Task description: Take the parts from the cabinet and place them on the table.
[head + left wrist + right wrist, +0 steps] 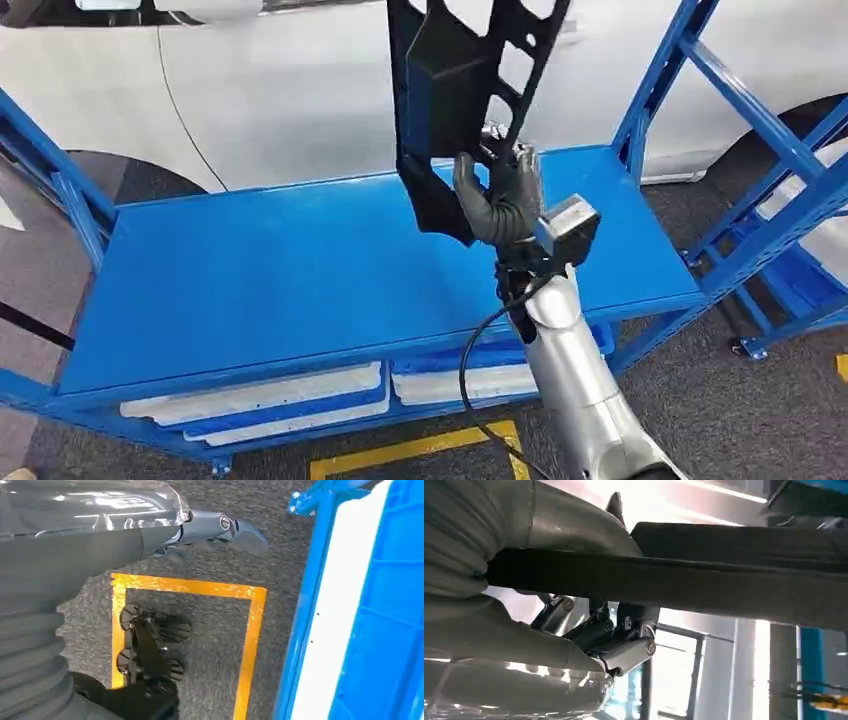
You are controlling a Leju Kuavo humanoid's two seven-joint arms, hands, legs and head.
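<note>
R hand gripped the black part near its lower edge, fingers wrapped round a strut; part stood upright above the hand, over the blue counter. Part looked like stiff moulded plastic w/ cut-outs, prob. light but long, so top-heavy in this grip. Best hold: a strut or cut-out edge. L hand hung over the floor; fingers were open, holding nothing.
</note>
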